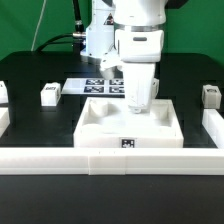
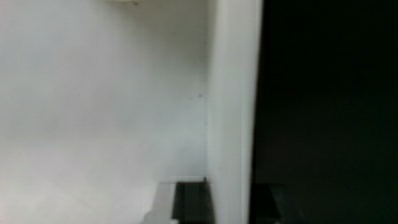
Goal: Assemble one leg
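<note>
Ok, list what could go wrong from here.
1. The claw hangs low at the back wall of the tray; a sideways move could shove the tray.
2. The wrist view shows the tray's wall between the claw's fingers, so a lift could raise the tray.

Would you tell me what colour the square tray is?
The tray is white; clearest in the exterior view.

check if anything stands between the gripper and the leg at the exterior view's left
Yes: the tray's left part and a small white block lie between the gripper, low over the far wall of the tray, and that leg.
</note>
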